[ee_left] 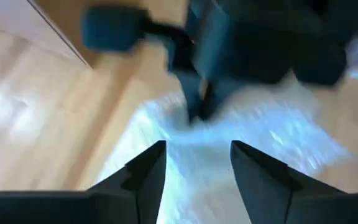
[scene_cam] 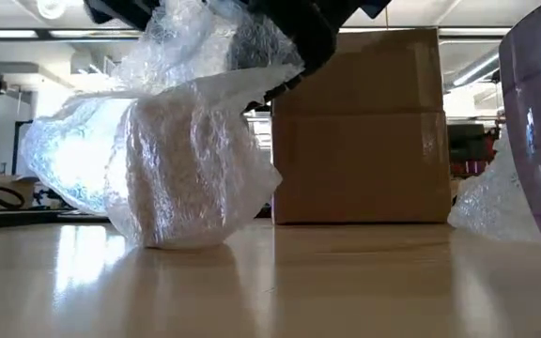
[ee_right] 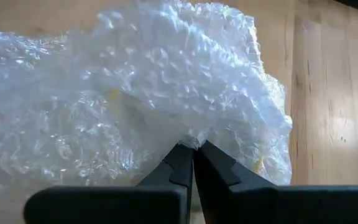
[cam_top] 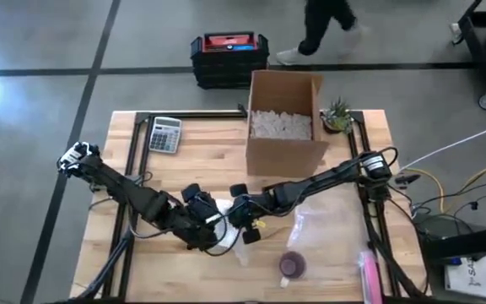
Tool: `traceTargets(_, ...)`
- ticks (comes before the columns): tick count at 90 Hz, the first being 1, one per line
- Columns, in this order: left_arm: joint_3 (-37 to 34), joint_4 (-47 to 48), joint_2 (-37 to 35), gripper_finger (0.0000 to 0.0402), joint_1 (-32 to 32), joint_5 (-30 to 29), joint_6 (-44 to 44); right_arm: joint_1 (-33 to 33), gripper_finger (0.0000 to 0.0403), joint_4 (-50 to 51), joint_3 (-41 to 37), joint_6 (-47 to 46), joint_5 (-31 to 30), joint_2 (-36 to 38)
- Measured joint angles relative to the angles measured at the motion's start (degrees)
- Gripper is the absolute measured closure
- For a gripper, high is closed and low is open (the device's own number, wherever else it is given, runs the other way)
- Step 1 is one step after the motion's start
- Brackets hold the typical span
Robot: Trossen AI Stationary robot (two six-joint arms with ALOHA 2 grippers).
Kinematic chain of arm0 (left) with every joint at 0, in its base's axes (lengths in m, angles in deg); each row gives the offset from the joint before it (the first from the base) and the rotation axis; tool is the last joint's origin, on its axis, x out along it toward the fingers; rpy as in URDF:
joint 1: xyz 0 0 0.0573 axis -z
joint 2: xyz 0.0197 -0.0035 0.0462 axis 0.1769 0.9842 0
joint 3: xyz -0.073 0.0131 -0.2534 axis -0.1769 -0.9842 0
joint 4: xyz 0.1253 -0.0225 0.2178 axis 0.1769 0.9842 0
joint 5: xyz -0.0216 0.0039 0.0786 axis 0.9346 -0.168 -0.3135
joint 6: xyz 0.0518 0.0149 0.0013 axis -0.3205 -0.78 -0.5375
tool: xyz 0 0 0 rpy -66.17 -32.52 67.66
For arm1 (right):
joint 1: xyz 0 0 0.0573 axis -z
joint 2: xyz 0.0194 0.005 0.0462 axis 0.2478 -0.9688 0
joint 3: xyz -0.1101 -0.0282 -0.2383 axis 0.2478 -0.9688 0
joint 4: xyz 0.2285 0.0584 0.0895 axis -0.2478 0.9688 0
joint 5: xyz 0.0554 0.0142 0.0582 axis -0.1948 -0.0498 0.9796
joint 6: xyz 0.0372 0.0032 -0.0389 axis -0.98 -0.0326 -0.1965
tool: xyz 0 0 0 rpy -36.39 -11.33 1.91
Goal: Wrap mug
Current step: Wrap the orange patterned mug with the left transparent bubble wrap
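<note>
The wooden surface (cam_top: 184,165) carries all items. The cardboard box (cam_top: 283,122), at 12 o'clock from centre, stands open at the top and holds pale packing fill. A loose sheet of clear wrap (cam_top: 323,224) lies flat at 4 o'clock from centre.

The bubble-wrapped bundle (scene_cam: 172,155) sits near the surface centre, just toward 6 o'clock, resting on the wood. Whether a mug is inside cannot be told; a yellow tint shows through the wrap in the right wrist view.

The left arm reaches in from 9 o'clock; the left claw (ee_left: 197,168) hangs over the bundle, fingers apart, grasping nothing. The right arm reaches in from 3 o'clock; the right claw (ee_right: 193,163) is clenched on a fold of the bundle's wrap.

A calculator (cam_top: 165,134) lies at 10 o'clock. A purple cup (cam_top: 292,266) stands at 5 o'clock, near the front edge. A small potted plant (cam_top: 337,116) stands at 1 o'clock, beside the box. A pink item (cam_top: 369,274) lies at 4 o'clock, at the edge.
</note>
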Motion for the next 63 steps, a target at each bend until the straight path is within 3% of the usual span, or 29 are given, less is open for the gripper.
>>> traceTargets(10,-4.3,-5.0,0.5,0.0245,0.2,0.9,0.2,0.0,0.0403,0.0,0.0,0.0,0.0,0.0)
traceTargets(28,-15.2,-22.7,0.7,0.0288,-3.7,0.8,-2.6,0.0,0.0403,0.2,-0.1,0.1,0.0,0.2)
traceTargets(43,-19.8,-27.0,0.7,0.0327,-5.3,1.5,-1.6,-0.1,0.0403,3.5,0.8,0.8,0.0,2.0)
traceTargets(63,-20.2,-27.6,0.6,0.0361,-5.4,1.5,-1.3,-0.4,0.0403,6.6,3.8,1.6,0.2,5.0)
